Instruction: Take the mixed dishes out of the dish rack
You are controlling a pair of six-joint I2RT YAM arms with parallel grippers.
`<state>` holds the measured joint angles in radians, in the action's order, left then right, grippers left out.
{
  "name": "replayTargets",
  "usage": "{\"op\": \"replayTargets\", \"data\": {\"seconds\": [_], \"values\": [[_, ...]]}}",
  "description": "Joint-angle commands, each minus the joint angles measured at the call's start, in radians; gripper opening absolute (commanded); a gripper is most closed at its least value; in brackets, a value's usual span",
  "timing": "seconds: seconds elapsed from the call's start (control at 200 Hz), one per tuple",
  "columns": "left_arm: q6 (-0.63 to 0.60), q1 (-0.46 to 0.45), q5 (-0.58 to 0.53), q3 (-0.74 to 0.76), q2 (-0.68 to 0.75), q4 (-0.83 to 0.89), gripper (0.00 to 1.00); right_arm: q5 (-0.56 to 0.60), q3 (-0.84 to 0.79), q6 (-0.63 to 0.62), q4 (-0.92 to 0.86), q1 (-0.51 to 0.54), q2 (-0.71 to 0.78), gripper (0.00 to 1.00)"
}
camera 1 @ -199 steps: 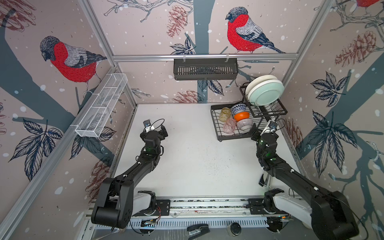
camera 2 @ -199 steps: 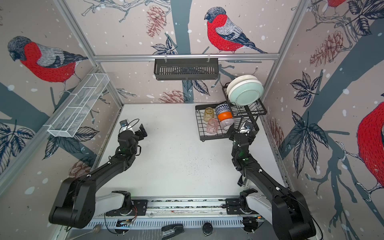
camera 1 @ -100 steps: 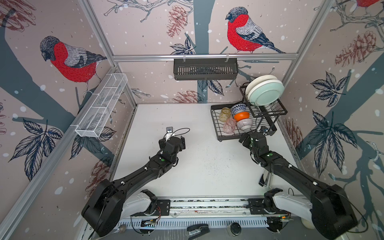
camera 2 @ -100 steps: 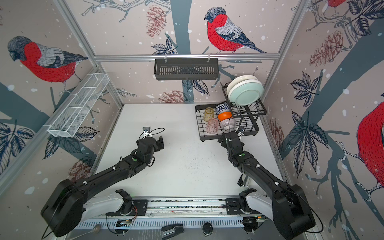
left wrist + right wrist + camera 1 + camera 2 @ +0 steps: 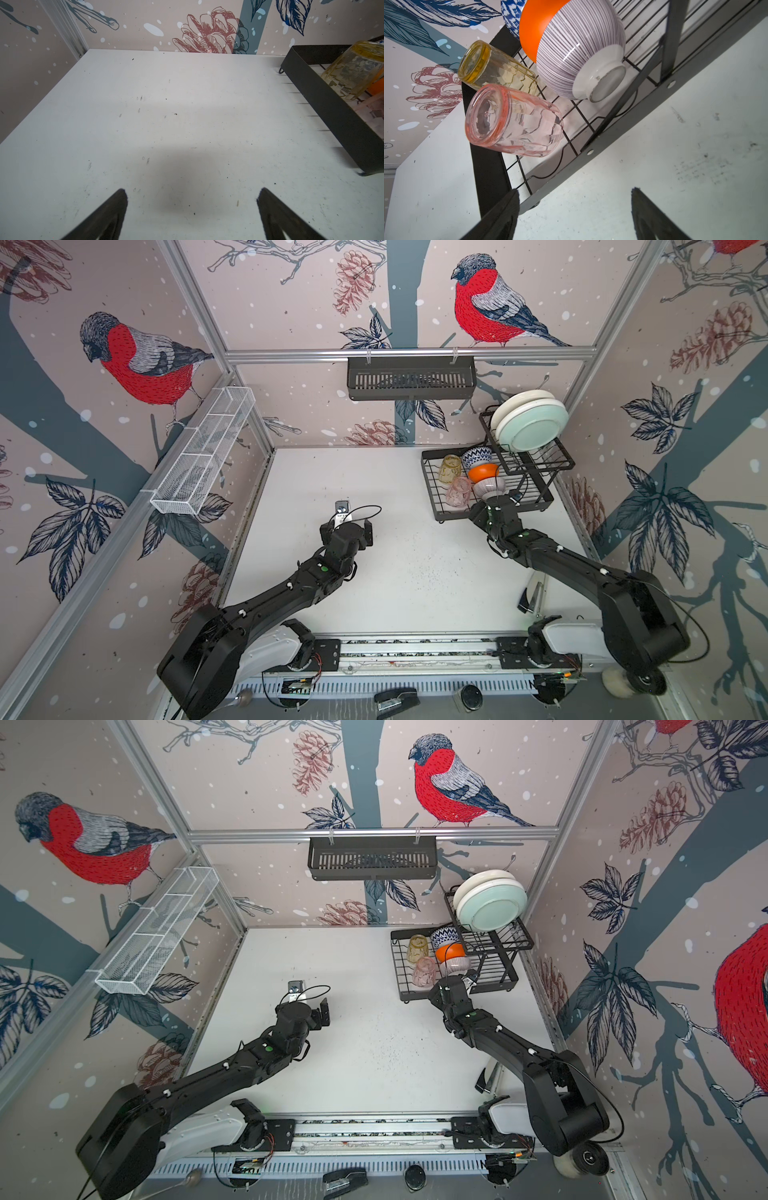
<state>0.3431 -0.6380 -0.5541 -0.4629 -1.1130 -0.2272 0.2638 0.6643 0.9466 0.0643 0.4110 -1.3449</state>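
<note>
Dish rack, black wire on two levels, sits on the white table at the upper right of both top views, close to the back right corner. Its raised basket holds plates standing on edge: a pale mint plate in front, cream plates behind it.

On the lower tray three bowls lean in a row. A blue-patterned bowl is farthest back, an orange bowl is in the middle, and a white striped bowl is nearest the front. To their left stand an amber glass and, in front of it, a pink glass.

The right end effector hangs at the rack's front rim, near the striped bowl and pink glass. Its two fingers are apart with nothing between them.

The left end effector is over bare table left of center, well apart from the rack, jaws wide and empty.

A black shelf basket hangs on the back rail, and a white mesh tray lines the left wall.
</note>
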Motion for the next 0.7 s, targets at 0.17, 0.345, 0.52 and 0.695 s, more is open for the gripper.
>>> {"op": "replayTargets", "data": {"seconds": [0.17,0.345,0.52,0.695], "values": [[0.018,-0.001,0.027,0.007,0.003,-0.038,0.97,0.022,0.063,0.126,-0.004,0.003,-0.084,0.73],[0.022,-0.002,0.027,0.014,0.014,-0.038,0.98,0.038,0.098,0.166,-0.023,0.007,-0.123,0.65],[0.023,-0.002,0.034,0.022,0.021,-0.044,0.98,0.045,0.133,0.191,-0.052,0.006,-0.166,0.61],[0.025,-0.002,0.032,0.022,0.018,-0.043,0.98,0.037,0.14,0.218,-0.05,0.005,-0.2,0.55]]}}
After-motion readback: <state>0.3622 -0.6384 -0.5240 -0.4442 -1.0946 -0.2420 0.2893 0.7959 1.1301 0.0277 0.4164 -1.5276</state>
